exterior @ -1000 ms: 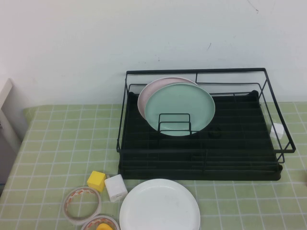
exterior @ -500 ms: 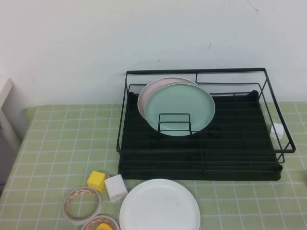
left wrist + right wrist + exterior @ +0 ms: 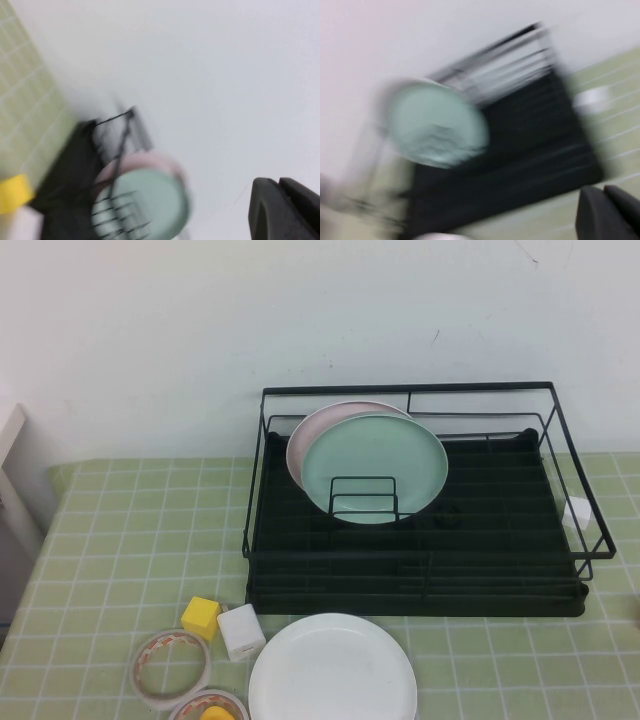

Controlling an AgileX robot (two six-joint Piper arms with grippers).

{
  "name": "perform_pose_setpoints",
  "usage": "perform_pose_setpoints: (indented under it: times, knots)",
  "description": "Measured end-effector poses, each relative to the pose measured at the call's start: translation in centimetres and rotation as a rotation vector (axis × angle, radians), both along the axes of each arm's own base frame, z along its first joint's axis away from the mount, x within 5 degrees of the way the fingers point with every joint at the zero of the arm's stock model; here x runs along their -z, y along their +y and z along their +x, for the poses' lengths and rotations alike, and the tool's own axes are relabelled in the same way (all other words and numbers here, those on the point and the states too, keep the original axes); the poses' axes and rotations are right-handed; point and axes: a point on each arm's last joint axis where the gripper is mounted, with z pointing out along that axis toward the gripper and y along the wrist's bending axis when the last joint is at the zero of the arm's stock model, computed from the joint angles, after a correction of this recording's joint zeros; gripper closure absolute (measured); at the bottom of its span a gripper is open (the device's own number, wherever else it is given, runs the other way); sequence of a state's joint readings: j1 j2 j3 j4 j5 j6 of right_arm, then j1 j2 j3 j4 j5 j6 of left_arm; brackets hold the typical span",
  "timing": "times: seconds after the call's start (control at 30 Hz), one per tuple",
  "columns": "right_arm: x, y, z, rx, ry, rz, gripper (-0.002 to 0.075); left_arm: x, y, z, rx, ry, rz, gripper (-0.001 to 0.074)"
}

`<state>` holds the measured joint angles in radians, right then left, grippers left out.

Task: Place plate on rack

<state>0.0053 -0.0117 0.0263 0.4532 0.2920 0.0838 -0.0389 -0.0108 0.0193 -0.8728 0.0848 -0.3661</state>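
The white plate (image 3: 333, 670) lies flat on the green checked cloth at the front, just in front of the black wire rack (image 3: 500, 530). A mint green plate (image 3: 375, 465) and a pale pink plate (image 3: 303, 440) stand upright in the rack's left part. Neither arm shows in the high view. My left gripper (image 3: 280, 182) is shut and empty, up in the air, with the rack (image 3: 75, 155) ahead of it. My right gripper (image 3: 603, 189) is shut and empty, above the cloth near the rack (image 3: 520, 150).
A yellow cube (image 3: 201, 617), a white cube (image 3: 241, 631) and two tape rolls (image 3: 172, 668) lie left of the white plate. A small white object (image 3: 578, 512) sits by the rack's right side. A wall stands close behind the rack.
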Motion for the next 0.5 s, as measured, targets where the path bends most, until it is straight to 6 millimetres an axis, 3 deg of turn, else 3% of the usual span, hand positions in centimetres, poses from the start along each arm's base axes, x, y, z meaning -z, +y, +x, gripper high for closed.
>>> perform_pose_setpoints:
  times: [0.1,0.17,0.5]
  knots:
    - [-0.6,0.6,0.0,-0.011,-0.010,0.258,0.0718,-0.5,0.5,0.0,-0.054,-0.043,-0.122,0.0737]
    - [-0.8,0.7,0.0,-0.009,-0.019,0.330,0.0718,-0.7,0.9,0.0,-0.089,-0.069,-0.154,0.0737]
    - [-1.4,0.1,0.2,0.047,-0.099,0.360,0.0718,-1.1,1.6,0.0,-0.157,-0.107,-0.273,0.0736]
